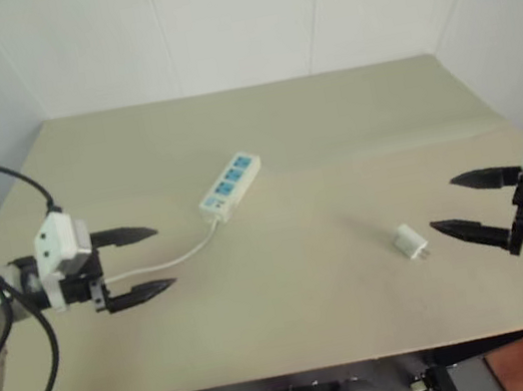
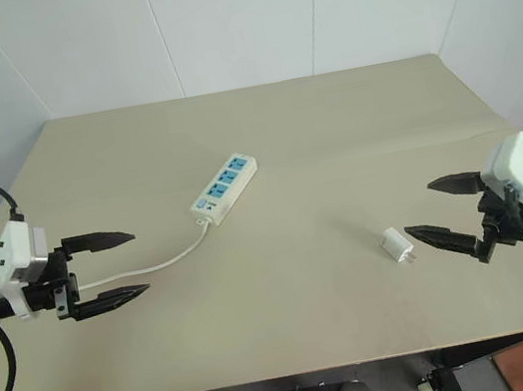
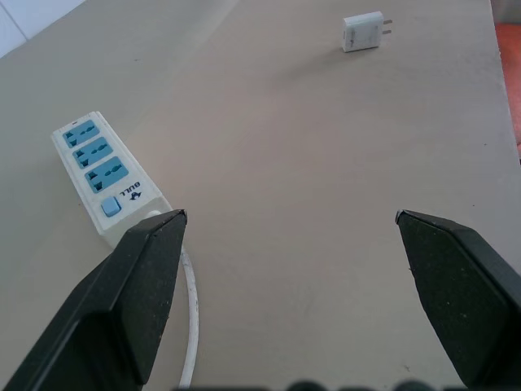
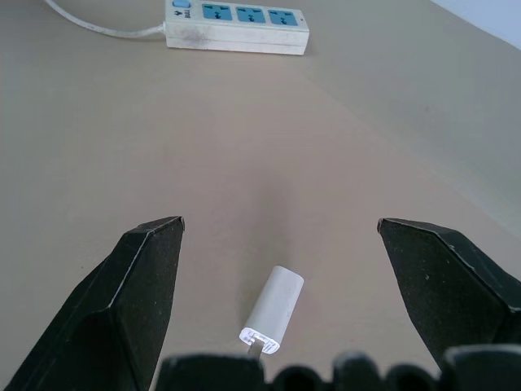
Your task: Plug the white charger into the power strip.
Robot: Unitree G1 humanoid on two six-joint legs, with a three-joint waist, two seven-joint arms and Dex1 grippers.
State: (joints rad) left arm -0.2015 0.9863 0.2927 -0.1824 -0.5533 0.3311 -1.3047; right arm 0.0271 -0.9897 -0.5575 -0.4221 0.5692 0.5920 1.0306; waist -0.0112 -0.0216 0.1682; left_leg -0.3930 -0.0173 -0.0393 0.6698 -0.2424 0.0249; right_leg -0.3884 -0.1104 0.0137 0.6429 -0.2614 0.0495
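1. The right gripper (image 2: 436, 210) had its two black fingers spread wide and held nothing. The white charger (image 2: 393, 244) lay on the table (image 2: 330, 123) just in front of its fingertips, not touching them.
2. The left gripper (image 2: 112, 268) was spread wide too, and empty. The power strip (image 2: 224, 189) lay ahead of it, a little way off, with its cord (image 2: 162, 262) running back between the fingers.
3. The step looked like picking up the power strip. The left gripper should probably go down slowly, with one finger on each long side.
4. The charger lay on its side. Its prongs pointed toward the right gripper, away from the strip.
5. The strip's long side ran slanting away from the left gripper.
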